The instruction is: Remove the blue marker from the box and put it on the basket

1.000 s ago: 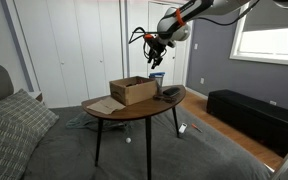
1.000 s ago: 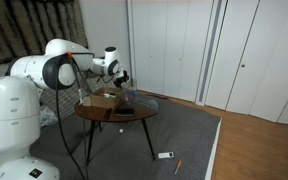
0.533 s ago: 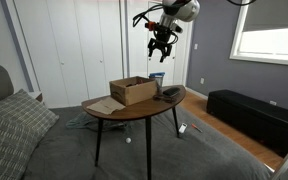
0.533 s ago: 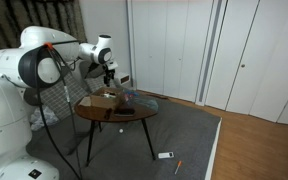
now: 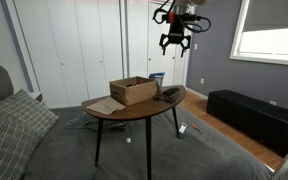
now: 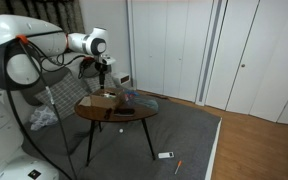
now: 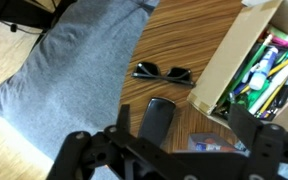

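An open cardboard box [image 5: 133,90] stands on the round wooden table [image 5: 134,110]. In the wrist view the box [image 7: 224,75] holds several coloured markers [image 7: 264,65]; I cannot single out the blue one. My gripper [image 5: 174,43] hangs high above the table's end, well clear of the box, and it also shows in an exterior view [image 6: 103,68]. Its fingers [image 7: 184,140] are spread apart and hold nothing. I see no basket that I can identify.
Sunglasses [image 7: 164,72], a black phone [image 7: 156,120] and a small blue-and-white packet [image 7: 209,143] lie on the table beside the box. A paper sheet [image 5: 104,104] lies at the other end. A grey couch [image 5: 9,120] and a black bench [image 5: 249,112] flank the table.
My gripper has risen from just above the box to high over the table's end and has turned. It stays open and empty. Nothing on the table moved.
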`<state>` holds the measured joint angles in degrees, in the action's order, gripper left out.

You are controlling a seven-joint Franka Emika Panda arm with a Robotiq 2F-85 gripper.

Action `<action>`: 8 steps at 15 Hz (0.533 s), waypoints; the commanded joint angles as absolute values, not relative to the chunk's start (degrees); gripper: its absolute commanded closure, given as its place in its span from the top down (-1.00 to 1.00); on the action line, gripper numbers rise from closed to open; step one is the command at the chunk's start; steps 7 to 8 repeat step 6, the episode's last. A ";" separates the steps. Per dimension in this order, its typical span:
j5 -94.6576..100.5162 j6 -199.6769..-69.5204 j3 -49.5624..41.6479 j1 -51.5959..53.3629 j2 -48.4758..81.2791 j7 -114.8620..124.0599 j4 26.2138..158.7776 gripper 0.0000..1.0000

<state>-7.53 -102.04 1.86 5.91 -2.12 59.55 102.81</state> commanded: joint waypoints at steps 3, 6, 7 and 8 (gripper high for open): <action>-6.96 -98.27 2.58 3.69 -5.48 50.17 104.77 1.00; -6.94 -97.99 2.48 3.26 -6.89 47.80 106.00 1.00; -6.94 -97.99 2.48 3.26 -6.89 47.80 106.00 1.00; -6.94 -97.99 2.48 3.26 -6.89 47.80 106.00 1.00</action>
